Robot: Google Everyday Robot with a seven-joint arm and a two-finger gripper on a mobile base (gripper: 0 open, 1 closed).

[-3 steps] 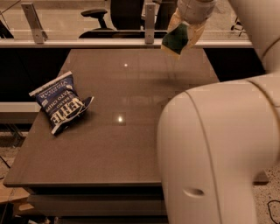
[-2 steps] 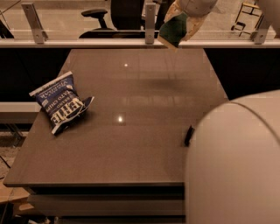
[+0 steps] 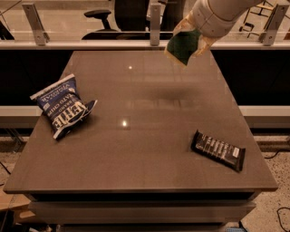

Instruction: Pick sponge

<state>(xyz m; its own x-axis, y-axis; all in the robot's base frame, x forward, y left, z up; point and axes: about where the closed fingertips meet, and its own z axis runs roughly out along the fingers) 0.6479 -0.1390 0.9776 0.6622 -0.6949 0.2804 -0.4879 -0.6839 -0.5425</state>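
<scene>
The sponge [image 3: 183,46], dark green on top with a pale yellow foam edge, hangs in the air above the far right part of the brown table [image 3: 136,154]. My gripper [image 3: 190,38] is shut on the sponge, with pale fingers [image 3: 203,45] on either side of it, coming in from the top right. The sponge is well clear of the tabletop and tilted.
A blue chip bag [image 3: 62,105] lies on the left side of the table. A dark candy bar wrapper [image 3: 218,150] lies at the right front. A railing with posts [image 3: 155,18] and an office chair [image 3: 122,13] stand beyond the far edge.
The arm has lifted and swung out of the foreground, uncovering the candy bar wrapper at the right front. The sponge stays held in the gripper, raised at the far side.
</scene>
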